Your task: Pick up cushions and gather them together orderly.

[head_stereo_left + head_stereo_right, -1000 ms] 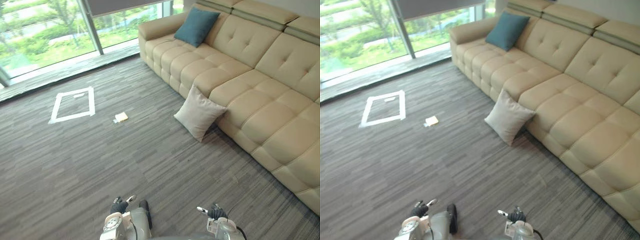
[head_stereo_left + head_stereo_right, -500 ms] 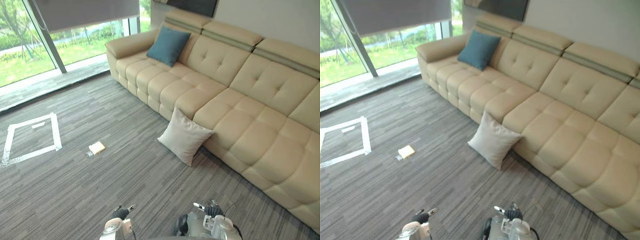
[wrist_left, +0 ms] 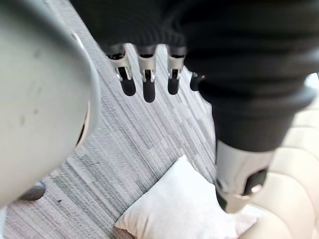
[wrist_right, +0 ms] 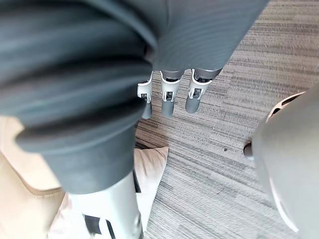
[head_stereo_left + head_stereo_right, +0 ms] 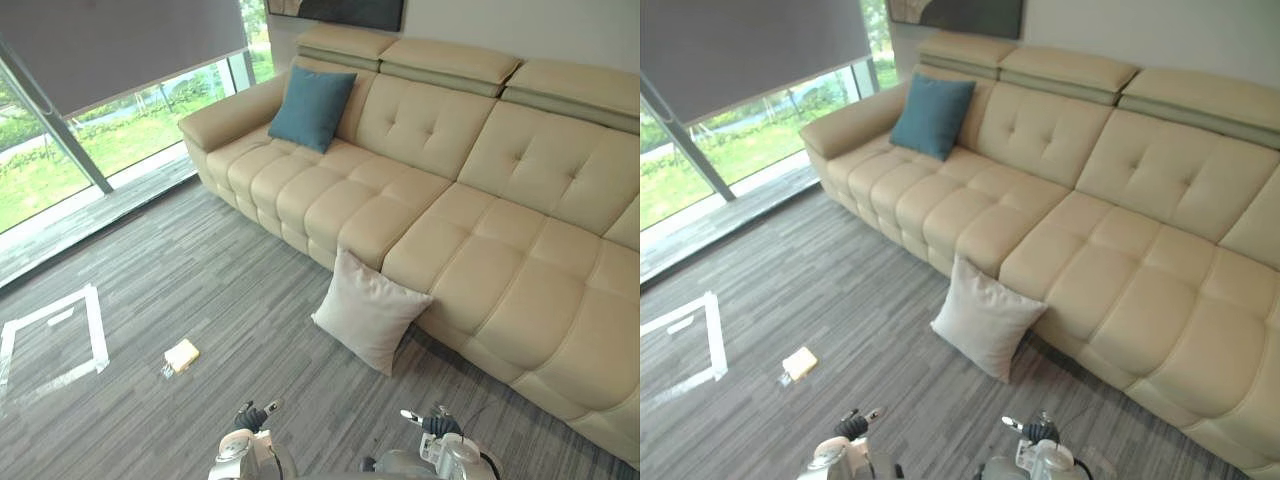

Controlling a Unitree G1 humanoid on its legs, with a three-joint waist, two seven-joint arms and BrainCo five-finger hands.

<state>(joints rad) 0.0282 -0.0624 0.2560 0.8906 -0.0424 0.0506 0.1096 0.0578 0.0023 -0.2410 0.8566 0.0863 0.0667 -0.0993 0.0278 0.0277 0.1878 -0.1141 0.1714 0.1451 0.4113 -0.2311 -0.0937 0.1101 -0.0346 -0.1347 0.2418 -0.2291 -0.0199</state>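
Carpet (image 5: 200, 260) with beige cushion (image 5: 368, 310); sofa (image 5: 520, 280), teal cushion (image 5: 311, 107)

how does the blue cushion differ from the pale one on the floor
Colour: the blue cushion is teal, the pale cushion off-white. Place: the blue cushion sits on the sofa seat; the pale cushion stands on the carpet. Support: the blue cushion leans on the sofa's back, the pale cushion on its front. Both are square and propped up.
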